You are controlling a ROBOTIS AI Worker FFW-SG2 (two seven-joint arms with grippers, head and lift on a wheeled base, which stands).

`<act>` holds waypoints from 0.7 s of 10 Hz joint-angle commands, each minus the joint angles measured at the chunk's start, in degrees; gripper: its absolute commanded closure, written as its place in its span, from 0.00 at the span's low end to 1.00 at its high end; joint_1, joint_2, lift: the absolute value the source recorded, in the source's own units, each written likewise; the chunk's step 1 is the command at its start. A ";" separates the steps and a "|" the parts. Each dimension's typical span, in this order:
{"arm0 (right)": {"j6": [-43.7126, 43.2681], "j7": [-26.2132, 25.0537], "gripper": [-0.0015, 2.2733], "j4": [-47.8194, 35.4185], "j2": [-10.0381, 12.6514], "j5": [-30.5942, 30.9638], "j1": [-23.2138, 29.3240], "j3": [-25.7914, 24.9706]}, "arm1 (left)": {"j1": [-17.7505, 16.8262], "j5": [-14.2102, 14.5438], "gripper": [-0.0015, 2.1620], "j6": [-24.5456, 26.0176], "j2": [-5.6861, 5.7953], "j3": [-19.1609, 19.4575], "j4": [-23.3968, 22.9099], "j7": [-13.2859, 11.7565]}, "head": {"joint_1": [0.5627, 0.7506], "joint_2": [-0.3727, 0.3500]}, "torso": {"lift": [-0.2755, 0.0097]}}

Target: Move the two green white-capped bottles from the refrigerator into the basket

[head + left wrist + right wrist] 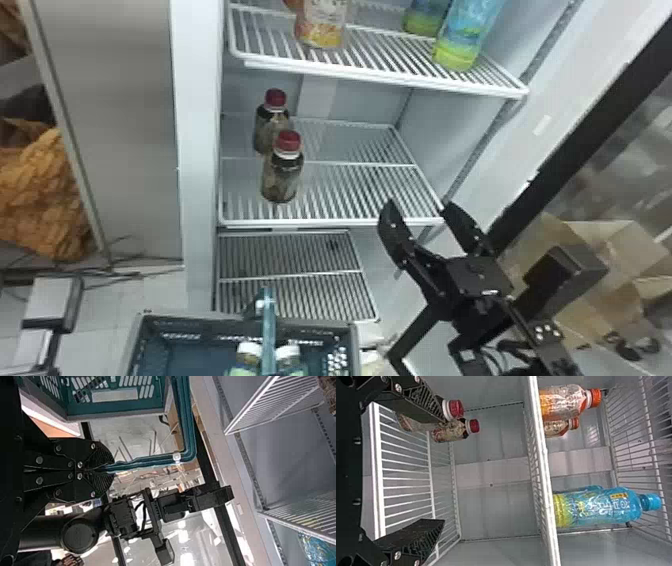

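Two bottles [248,354] sit inside the basket [200,327], probably slick, best held mid-body. Left fingers [99,453] clamp its handle [187,423]; right fingers [392,225] gape.

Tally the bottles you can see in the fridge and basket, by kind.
Green white-capped bottles in the grey-and-teal plastic basket: 2
Brownish red-capped bottles: 2
Orange-capped bottles with orange lower parts: 2
Blue plastic bottles with yellow-green bases: 2
Total: 8

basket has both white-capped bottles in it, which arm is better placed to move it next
Left, probably: the left gripper is shut on the handle of the basket, while the right gripper is open and empty near a refrigerator shelf.
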 commanded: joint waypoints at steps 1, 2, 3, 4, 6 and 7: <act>-0.09 0.00 0.07 0.27 0.00 -0.18 -0.04 0.22 | -0.11 0.00 0.54 -0.07 -0.06 0.00 -0.01 0.00 | 0.70 0.03 | 0.04; -0.09 0.00 0.07 0.42 0.00 -0.18 -0.19 0.10 | -0.11 0.00 0.54 0.07 -0.06 0.00 -0.01 0.00 | 0.70 0.03 | 0.04; -0.23 0.00 0.07 0.42 0.00 -0.18 -0.19 0.10 | -0.25 -0.12 0.54 0.07 -0.06 0.00 -0.01 0.00 | 0.70 0.03 | 0.04; -0.23 0.00 0.07 0.56 0.00 -0.30 -0.19 0.10 | -0.25 -0.12 0.54 -0.07 -0.06 0.00 -0.01 0.09 | 0.70 0.03 | 0.04; -0.23 0.00 0.07 0.56 -0.09 -0.30 -0.33 -0.01 | -0.39 -0.23 0.54 0.07 -0.06 -0.11 -0.01 0.09 | 0.70 0.03 | 0.04; -0.23 0.00 0.07 0.56 -0.09 -0.30 -0.19 -0.13 | -0.39 -0.23 0.54 0.07 -0.06 -0.11 -0.01 0.18 | 0.70 0.03 | 0.04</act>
